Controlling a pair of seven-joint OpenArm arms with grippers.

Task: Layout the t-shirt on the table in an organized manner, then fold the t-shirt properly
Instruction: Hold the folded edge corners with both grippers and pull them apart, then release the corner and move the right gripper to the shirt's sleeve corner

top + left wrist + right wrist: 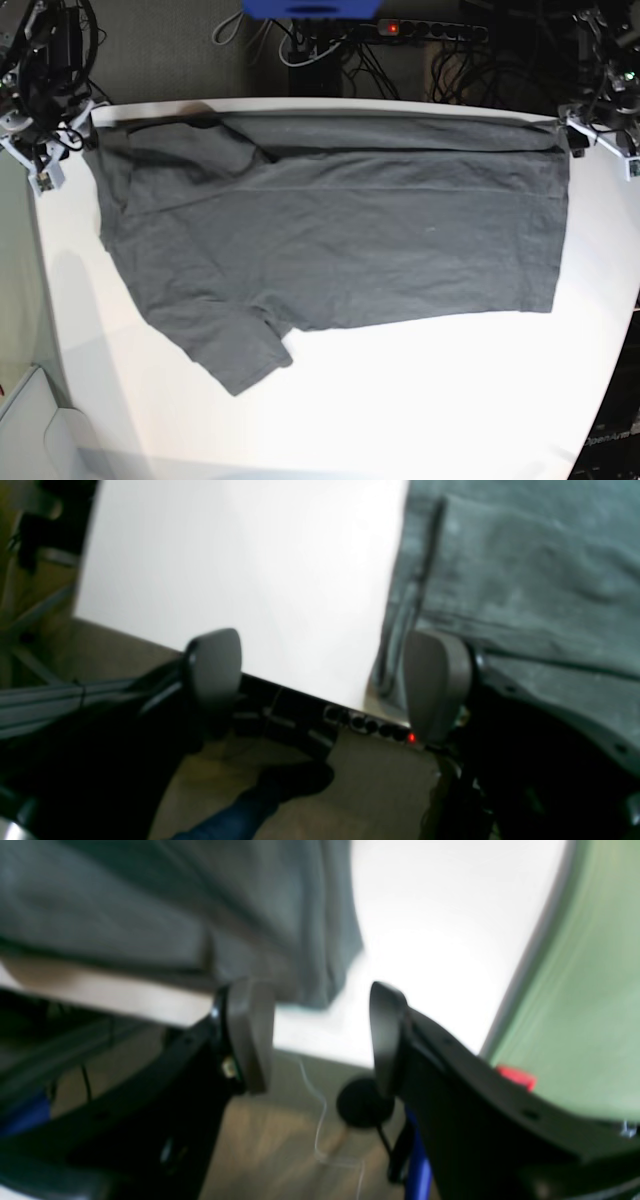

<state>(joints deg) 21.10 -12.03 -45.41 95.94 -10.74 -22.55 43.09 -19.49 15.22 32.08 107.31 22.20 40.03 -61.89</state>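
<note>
The dark grey t-shirt (pixel 340 230) lies spread flat on the white table (pixel 420 400), collar end to the left, hem to the right, one sleeve (pixel 240 350) pointing toward the near side. My left gripper (pixel 325 680) hovers open off the table's far right corner, beside the shirt's hem corner (pixel 525 570), with nothing between its fingers; in the base view the left gripper (pixel 603 140) is at the top right. My right gripper (pixel 320 1035) stands open and empty at the far left corner, just off the shirt (pixel 200 915); the base view shows it (pixel 42 160) there.
Behind the table's far edge lie a power strip (pixel 430 30) with a red light and tangled cables (pixel 330 50). A dark shoe and blue trouser leg (pixel 280 790) show on the floor below. A green surface (pixel 590 1015) runs beside the table's left edge.
</note>
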